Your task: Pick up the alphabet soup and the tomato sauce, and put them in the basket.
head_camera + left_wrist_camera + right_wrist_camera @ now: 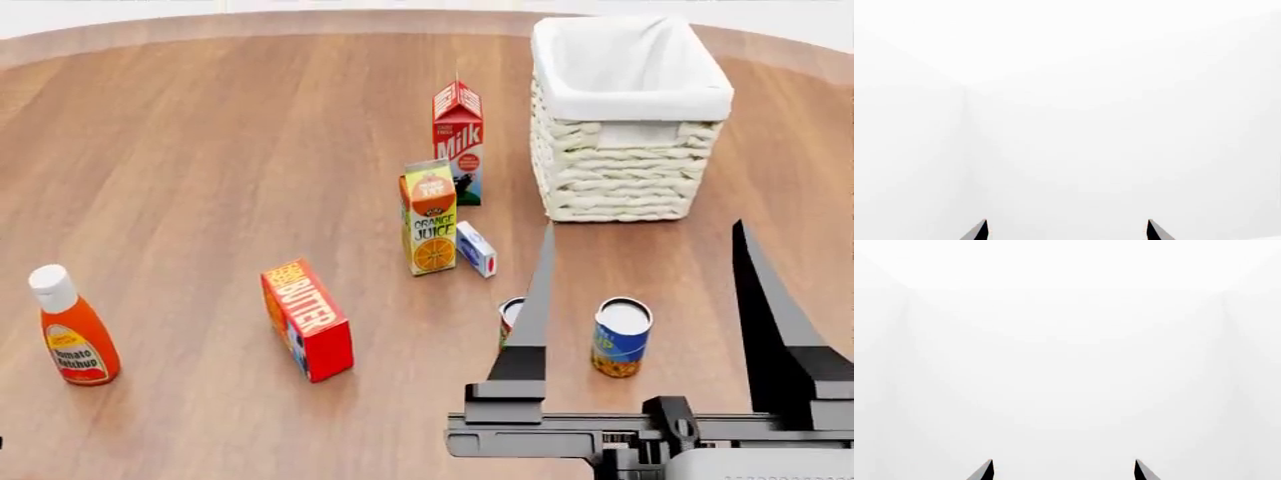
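Observation:
The alphabet soup, a blue can with a yellow picture, stands upright on the wooden table in the head view. To its left, the tomato sauce is mostly hidden behind one finger of my right gripper. That gripper is raised close to the camera, open and empty, and frames the soup can between its fingers. The cream wicker basket with a white liner stands beyond the cans at the back right. The left wrist view shows my left gripper open and facing blank white. My right gripper is likewise open in the right wrist view.
A milk carton, an orange juice carton and a small white-blue box stand left of the basket. A red butter box lies mid-table. An orange ketchup bottle stands at the far left.

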{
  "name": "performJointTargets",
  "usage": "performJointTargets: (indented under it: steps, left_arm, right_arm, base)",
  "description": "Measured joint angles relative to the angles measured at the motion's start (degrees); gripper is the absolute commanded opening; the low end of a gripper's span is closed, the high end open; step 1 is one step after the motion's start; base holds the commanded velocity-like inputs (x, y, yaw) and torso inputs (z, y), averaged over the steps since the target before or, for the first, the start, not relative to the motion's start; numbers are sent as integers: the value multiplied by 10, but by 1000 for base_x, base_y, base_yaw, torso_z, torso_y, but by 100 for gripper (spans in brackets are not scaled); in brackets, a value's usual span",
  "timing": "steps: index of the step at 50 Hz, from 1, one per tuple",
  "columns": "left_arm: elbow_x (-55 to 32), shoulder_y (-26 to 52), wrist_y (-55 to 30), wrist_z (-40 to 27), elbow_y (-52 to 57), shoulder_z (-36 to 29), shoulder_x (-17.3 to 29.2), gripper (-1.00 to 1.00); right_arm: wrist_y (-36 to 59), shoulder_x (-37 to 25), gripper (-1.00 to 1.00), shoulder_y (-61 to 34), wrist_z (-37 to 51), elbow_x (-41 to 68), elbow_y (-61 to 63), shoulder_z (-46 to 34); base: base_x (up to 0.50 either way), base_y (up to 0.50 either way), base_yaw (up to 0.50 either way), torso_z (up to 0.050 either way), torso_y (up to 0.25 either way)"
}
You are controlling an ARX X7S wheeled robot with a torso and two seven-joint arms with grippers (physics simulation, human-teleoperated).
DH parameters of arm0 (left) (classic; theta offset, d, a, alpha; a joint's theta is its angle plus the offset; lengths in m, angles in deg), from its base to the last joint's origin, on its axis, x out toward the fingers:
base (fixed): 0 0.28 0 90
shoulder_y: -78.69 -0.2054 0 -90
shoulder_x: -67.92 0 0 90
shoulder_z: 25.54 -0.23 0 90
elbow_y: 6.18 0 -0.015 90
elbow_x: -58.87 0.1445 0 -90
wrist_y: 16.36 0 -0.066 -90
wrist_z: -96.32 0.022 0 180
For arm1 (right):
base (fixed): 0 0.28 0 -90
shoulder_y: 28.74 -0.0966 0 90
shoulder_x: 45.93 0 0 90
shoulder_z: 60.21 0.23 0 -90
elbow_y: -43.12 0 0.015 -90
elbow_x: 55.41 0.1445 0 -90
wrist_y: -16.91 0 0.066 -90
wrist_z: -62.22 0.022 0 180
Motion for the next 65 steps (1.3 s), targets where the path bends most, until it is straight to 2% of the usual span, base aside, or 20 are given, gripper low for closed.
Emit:
performJointTargets:
  steps: [9, 22, 53, 65]
  left_arm:
    - [8, 1, 7, 37, 7, 19, -29, 100]
    - [7, -1, 11, 54, 10, 27, -44, 100]
    - [0, -6, 21, 58, 11, 30, -48, 100]
    - [-3, -10, 21, 53, 11, 27, -46, 100]
  right_arm:
    - [-10, -4, 100, 6, 2, 2, 6, -8]
    - [-37, -10, 100, 20, 2, 6, 0, -18]
    - [-58, -24, 100, 29, 10, 16, -6, -33]
    - [-67, -33, 100, 32, 14, 14, -7, -41]
  base:
    - [0, 0, 0, 50, 45]
    - [0, 0, 0, 48, 38]
    - [0, -231, 0, 0, 0]
    - [0, -5, 0, 0, 0]
